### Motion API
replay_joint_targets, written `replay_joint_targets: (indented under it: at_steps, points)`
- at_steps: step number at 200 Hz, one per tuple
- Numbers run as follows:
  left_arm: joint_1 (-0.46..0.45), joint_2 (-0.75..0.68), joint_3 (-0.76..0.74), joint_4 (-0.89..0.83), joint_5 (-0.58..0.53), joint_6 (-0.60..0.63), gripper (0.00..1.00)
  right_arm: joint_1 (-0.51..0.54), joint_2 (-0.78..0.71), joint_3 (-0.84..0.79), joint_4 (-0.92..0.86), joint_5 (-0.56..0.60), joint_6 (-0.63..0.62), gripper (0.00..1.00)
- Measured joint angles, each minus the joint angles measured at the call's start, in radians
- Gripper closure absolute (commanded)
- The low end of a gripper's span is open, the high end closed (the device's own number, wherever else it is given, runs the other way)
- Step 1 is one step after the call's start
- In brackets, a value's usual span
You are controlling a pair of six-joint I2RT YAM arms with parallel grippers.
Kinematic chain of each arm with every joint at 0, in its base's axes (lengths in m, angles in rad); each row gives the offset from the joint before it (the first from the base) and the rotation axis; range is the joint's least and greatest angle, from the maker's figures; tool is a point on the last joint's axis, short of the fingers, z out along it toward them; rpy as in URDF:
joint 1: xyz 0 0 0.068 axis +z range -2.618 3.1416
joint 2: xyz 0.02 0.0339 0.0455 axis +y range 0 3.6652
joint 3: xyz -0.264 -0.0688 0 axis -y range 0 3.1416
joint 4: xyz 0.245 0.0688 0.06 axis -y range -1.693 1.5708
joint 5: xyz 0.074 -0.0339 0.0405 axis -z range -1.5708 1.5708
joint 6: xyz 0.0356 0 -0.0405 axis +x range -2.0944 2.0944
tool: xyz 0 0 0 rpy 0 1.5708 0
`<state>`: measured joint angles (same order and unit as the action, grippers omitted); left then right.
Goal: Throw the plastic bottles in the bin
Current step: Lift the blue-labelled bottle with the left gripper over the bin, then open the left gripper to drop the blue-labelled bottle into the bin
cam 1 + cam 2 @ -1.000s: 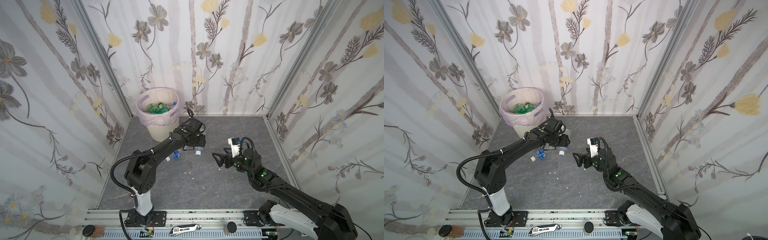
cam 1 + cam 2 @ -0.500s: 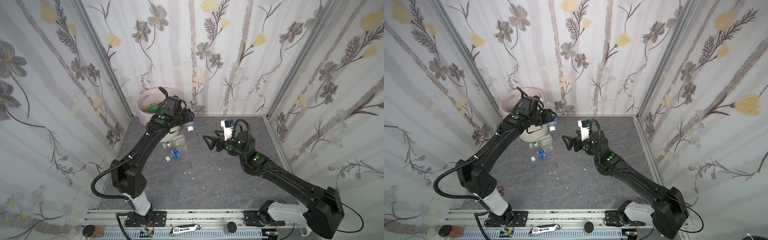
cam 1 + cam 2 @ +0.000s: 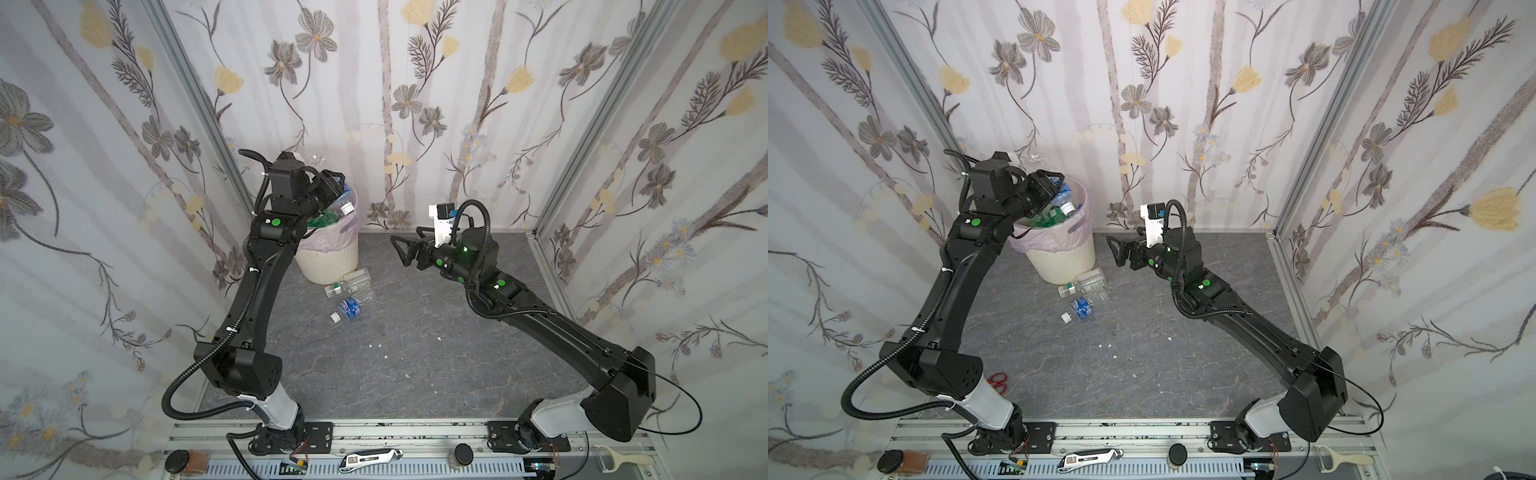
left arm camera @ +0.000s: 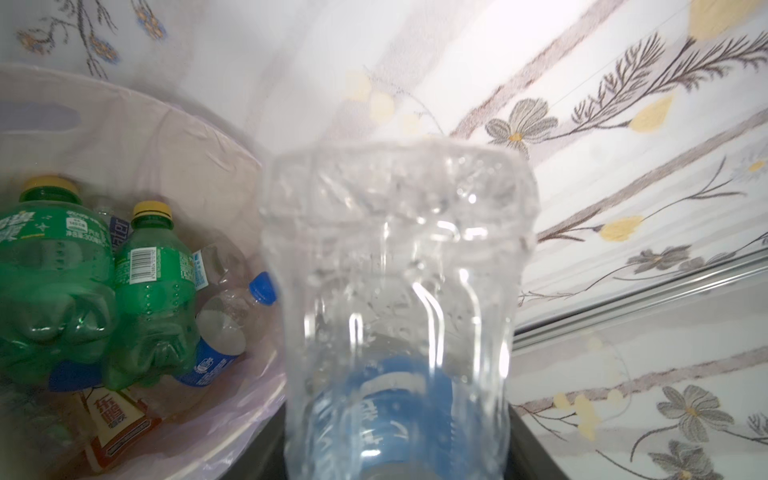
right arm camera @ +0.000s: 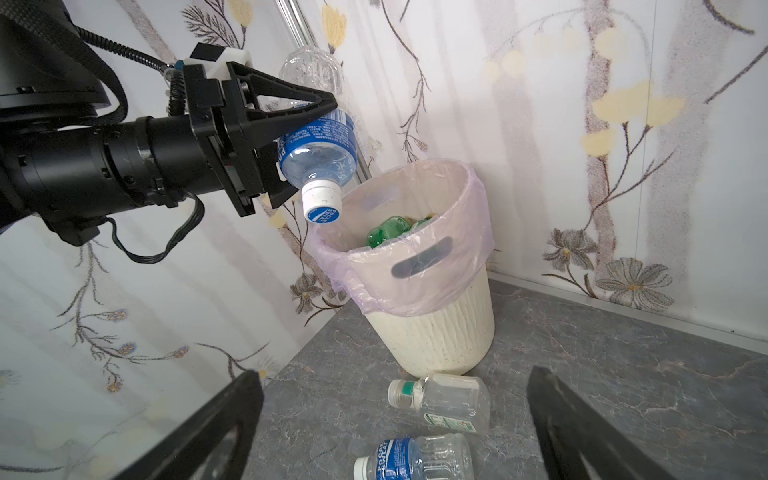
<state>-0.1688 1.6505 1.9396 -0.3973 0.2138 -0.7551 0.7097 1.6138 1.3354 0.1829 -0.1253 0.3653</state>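
Bin (image 5: 436, 332) holding green bottles (image 4: 153, 299), left fingers (image 5: 282, 99) grasping clear bottle (image 5: 320, 141) above it, right fingers (image 5: 232, 415) released

Clear blue-label bottle (image 5: 320, 145), cap-down, above pink-lined bin (image 5: 436, 332)

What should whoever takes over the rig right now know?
Left gripper: fingers shut on a cap-down bottle, clear with a blue label, over the bin; not yet released.
Right gripper: open, empty, hovering right of the bin.
Done: green bottles and several others lie in the bin.
To do: drop it in, then pick up the bottle with the green-banded cap and the blue-label bottle lying at the bin's foot.
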Motion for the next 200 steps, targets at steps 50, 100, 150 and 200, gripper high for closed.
replay_joint_targets:
  at_steps: [50,100,150,200]
  points:
    - [0.074,0.006,0.128,0.069,-0.020,-0.084,0.41,0.013,0.055,0.103,-0.010,-0.007,-0.001,0.00]
    - [0.103,0.055,0.272,0.160,-0.039,-0.110,0.40,0.013,0.088,0.115,-0.014,-0.010,-0.005,0.00]
    - [0.145,0.325,0.296,0.161,0.034,-0.167,0.12,0.017,0.090,0.093,-0.032,-0.029,0.000,0.00]
    - [0.146,0.335,0.293,0.126,0.084,-0.206,0.00,0.018,0.056,0.039,-0.043,-0.028,0.000,0.00]
